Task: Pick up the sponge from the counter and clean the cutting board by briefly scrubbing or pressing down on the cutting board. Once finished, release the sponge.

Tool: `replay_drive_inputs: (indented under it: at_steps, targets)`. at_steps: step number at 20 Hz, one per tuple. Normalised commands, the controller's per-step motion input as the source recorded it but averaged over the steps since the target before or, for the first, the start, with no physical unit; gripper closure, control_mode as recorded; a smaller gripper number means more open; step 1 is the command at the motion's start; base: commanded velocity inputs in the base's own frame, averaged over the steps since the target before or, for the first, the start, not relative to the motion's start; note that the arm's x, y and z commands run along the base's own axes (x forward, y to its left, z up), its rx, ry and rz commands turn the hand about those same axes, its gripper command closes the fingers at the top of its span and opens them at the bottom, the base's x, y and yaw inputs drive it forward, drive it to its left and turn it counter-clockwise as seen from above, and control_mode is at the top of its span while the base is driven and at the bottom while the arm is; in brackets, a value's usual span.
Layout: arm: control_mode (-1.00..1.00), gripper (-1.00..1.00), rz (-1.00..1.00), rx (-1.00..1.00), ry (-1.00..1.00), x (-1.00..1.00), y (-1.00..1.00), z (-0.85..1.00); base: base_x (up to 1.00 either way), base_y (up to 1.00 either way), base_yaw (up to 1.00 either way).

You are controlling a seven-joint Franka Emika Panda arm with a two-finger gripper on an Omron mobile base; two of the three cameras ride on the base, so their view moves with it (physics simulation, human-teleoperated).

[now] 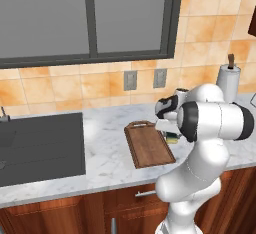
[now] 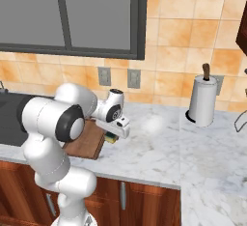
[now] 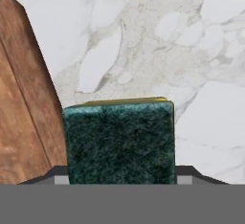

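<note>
Pincer closed on the sponge, green face up, beside the cutting board on the table; ready for lifting across.

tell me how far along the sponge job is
Early. Done: the gripper has reached the sponge, which sits between its fingertips beside the cutting board. In hand: the grab itself; the jaws flank the sponge's sides, and it looks low on the counter, not lifted. Left: carry it onto the board, scrub or press, then release.
</note>
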Motion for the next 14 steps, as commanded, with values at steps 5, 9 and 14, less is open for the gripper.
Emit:
replay_drive_inputs:
  at_steps: [5, 9, 14]
  targets:
    - [-1.00, 1.00, 0.06, -0.04, -0.22, -0.64, 0.00, 0.49, 0.00, 0.00, 0.00]
    - [-1.00, 1.00, 0.24, -0.02, -0.10, -0.45, 0.01, 0.73, 0.00, 0.00, 0.00]
    - [-1.00, 1.00, 0.40, 0.00, 0.02, -0.28, 0.12, 0.36, 0.00, 0.00, 0.00]
